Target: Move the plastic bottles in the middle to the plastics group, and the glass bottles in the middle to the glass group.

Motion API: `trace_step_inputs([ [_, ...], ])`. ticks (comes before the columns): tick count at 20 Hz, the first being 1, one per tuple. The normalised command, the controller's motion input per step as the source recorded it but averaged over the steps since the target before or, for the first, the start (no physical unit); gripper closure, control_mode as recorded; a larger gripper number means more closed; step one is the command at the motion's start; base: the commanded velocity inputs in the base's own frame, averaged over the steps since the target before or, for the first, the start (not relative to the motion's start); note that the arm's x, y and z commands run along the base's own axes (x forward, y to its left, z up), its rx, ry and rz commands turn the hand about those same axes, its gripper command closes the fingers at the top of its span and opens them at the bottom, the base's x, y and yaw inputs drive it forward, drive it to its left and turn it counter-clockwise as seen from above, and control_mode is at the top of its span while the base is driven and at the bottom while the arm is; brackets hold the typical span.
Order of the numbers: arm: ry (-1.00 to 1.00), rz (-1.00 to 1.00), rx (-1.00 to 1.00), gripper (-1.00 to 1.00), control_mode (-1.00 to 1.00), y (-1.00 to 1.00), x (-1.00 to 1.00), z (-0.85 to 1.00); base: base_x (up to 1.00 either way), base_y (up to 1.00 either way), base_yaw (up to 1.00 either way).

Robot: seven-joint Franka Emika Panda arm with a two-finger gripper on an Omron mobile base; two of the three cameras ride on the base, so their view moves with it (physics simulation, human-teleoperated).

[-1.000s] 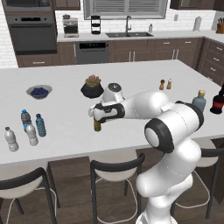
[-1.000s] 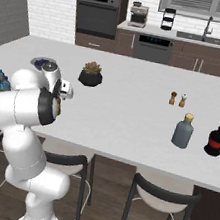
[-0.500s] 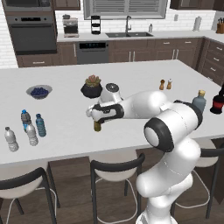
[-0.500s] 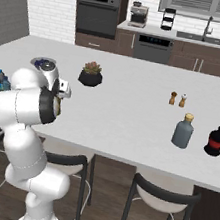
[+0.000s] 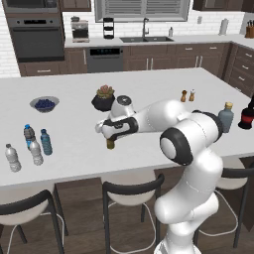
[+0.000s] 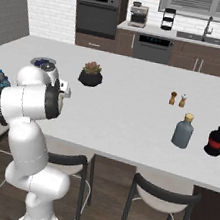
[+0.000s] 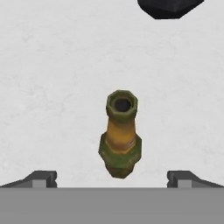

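The gripper (image 7: 112,178) hangs directly above the amber bottle (image 7: 120,139), jaws spread wide and holding nothing. In the hand view the bottle's open mouth sits between the two fingertips (image 7: 41,178), slightly right of centre, and it stands upright on the counter (image 5: 149,89). In the left base view the bottle (image 5: 110,144) shows just under the hand, near the front edge of the counter and in front of the potted plant (image 5: 103,97).

The glass group, a grey-blue bottle (image 6: 183,130) and a dark red-label bottle (image 6: 217,136), stands well apart at the far right end. Four small plastic bottles (image 5: 30,147) cluster at the left end, so the plastics appear already sorted; the amber bottle looks to be the remaining item.

Risks, as judged:
- Descent off-axis: a fingertip could strike the neck and tip the bottle, which is tall and slim.
- Grip on the narrow neck rather than the body: the bottle may swing or slip in the long carry.
- Proximity to the counter's front edge: a toppled bottle could roll off.
- Placement: crowding the two glass bottles could knock them.
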Motion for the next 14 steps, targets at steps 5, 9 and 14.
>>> trace_step_inputs([
  [5,0.00,0.00,-0.01,-1.00,-1.00,0.01,0.23,-0.14,0.00,0.00,0.00],
  [9,0.01,0.00,-0.01,-1.00,-1.00,0.00,0.18,-0.15,0.00,0.00,0.00],
  [14,0.02,0.00,0.00,-1.00,-1.00,0.01,0.08,-0.05,0.00,0.00,0.00],
])
